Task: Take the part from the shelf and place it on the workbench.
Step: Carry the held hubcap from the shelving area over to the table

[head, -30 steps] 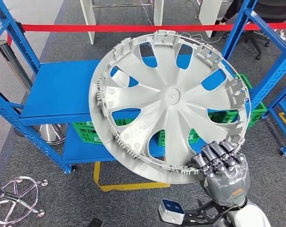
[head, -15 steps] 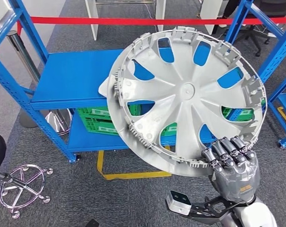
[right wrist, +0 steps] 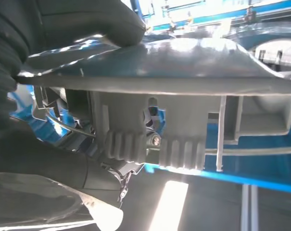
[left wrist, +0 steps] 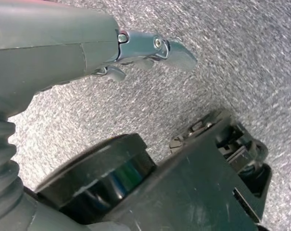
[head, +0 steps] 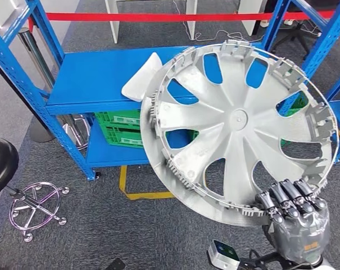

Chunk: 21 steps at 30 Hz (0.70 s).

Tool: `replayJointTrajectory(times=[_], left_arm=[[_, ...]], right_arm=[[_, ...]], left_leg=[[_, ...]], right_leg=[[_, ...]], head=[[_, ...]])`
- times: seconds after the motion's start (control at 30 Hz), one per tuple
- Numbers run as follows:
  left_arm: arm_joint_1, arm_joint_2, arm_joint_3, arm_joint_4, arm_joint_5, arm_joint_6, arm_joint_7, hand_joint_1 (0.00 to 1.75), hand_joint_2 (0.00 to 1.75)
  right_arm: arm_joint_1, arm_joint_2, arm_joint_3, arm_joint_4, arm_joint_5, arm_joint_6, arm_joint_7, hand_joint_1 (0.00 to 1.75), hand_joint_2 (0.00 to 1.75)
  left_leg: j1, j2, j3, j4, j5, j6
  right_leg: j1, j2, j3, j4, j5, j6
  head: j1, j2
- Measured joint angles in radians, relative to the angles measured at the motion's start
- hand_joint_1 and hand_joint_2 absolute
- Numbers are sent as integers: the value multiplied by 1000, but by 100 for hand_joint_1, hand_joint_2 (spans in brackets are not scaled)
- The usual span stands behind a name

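Head view: the right hand (head: 297, 216) grips the large silver plastic wheel cover (head: 240, 126) by its rim, lower right. The blue metal shelf (head: 96, 79) has slid right as the robot turns away; the workbench comes next. I cannot tell the left hand's (left wrist: 56, 43) state.

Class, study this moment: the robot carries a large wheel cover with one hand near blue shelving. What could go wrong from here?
1. The right hand grips the wheel cover only at its near rim, so the wide disc may tilt or slip out.
2. The cover's far edge overlaps the blue shelf and sits close to its upright, so turning might knock them or the white part lying there.
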Motion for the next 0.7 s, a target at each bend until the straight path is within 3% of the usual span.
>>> replayJointTrajectory(times=[0.03, 0.07, 0.13, 0.17, 0.2, 0.23, 0.27, 0.33, 0.4, 0.43, 0.5, 0.53, 0.57, 0.63, 0.67, 0.7], left_arm=[[-1, 1, -2, 0, 0, 2, 3, 0, 175], [-2, 2, -2, 0, 0, 3, 5, 0, 175], [-5, 4, -2, -1, 1, 7, 7, 0, 175], [-6, 6, -2, -1, 3, 10, 7, 0, 175], [-7, 7, -2, -1, 10, 16, 6, 0, 175], [-6, 9, 0, -1, 22, 21, 1, 0, 175], [-3, 11, 2, -1, 35, 25, -6, 0, 175], [7, 13, 16, -1, 63, 27, -30, 0, 175], [16, 14, 33, -1, 80, 25, -51, 0, 175], [19, 14, 40, -1, 84, 25, -57, 0, 175], [27, 12, 51, -1, 90, 26, -62, 0, 175], [30, 10, 55, -1, 91, 26, -63, 0, 175], [32, 9, 58, -1, 92, 26, -63, 0, 175], [32, 6, 64, -1, 93, 27, -63, 0, 175], [32, 4, 67, -1, 94, 27, -63, 0, 175], [32, 3, 70, -1, 94, 28, -63, 0, 175]], right_arm=[[7, 3, -2, -6, 0, 0, 2, 175, 175], [11, 6, -5, -10, 0, -1, 4, 175, 175], [13, 10, -8, -14, 0, -1, 6, 175, 175], [10, 11, -9, -15, 0, -1, 6, 175, 175], [5, 11, -9, -16, 0, -1, 7, 175, 175], [-3, 11, -10, -16, 0, -1, 11, 175, 175], [-12, 11, -10, -15, 0, -1, 16, 175, 175], [-28, 11, -10, -15, 0, -1, 31, 175, 175], [-42, 11, -9, -14, 0, -1, 45, 175, 175], [-48, 11, -9, -14, 0, -1, 49, 175, 175], [-57, 9, -9, -14, 0, -1, 54, 175, 175], [-60, 8, -9, -14, 0, -1, 56, 175, 175], [-61, 7, -9, -14, 0, -2, 56, 175, 175], [-63, 5, -9, -14, 0, -2, 57, 175, 175], [-64, 3, -8, -14, 0, -2, 57, 175, 175], [-64, 1, -8, -14, 0, -2, 57, 175, 175]], left_leg=[[1, 0, -6, 9, -15, -6], [2, -1, -13, 35, -51, -13], [7, -1, -30, 142, -159, -25], [9, -1, -36, 209, -199, -30], [10, -1, -35, 261, -213, -33], [12, -1, -24, 288, -202, -35], [13, -1, 1, 279, -174, -36], [15, -1, 92, 162, -137, -32], [13, -2, 169, 31, -152, -21], [10, -3, 181, 1, -163, -14], [9, -1, 165, -13, -153, 3], [10, 0, 154, -15, -142, 11], [12, 2, 141, -18, -129, 19], [13, 4, 111, -18, -103, 28], [12, 4, 95, -18, -89, 30], [11, 5, 78, -17, -76, 29]], right_leg=[[-2, -2, -13, -1, 9, -7], [-4, -5, -27, -1, 20, -15], [-4, -10, -53, 3, 42, -26], [-4, -11, -67, 6, 53, -28], [-4, -12, -83, 11, 65, -27], [-3, -12, -100, 17, 77, -26], [-3, -12, -119, 25, 88, -25], [-3, -10, -157, 44, 106, -18], [-1, -12, -183, 58, 121, -7], [0, -14, -192, 60, 131, -1], [-2, -14, -205, 61, 145, 12], [-3, -12, -214, 69, 132, 18], [-3, -8, -226, 94, 98, 22], [-5, -1, -256, 199, -5, 30], [-5, 0, -266, 262, -42, 33], [-5, 0, -267, 311, -54, 35]], head=[[0, 0], [-1, 0], [-4, 0], [-5, 0], [-6, 0], [-6, 0], [-6, 0], [-6, 0], [-6, 0], [-5, 0], [-5, 0], [-5, 0], [-5, 0], [-2, 0], [-1, 0], [-1, 0]])
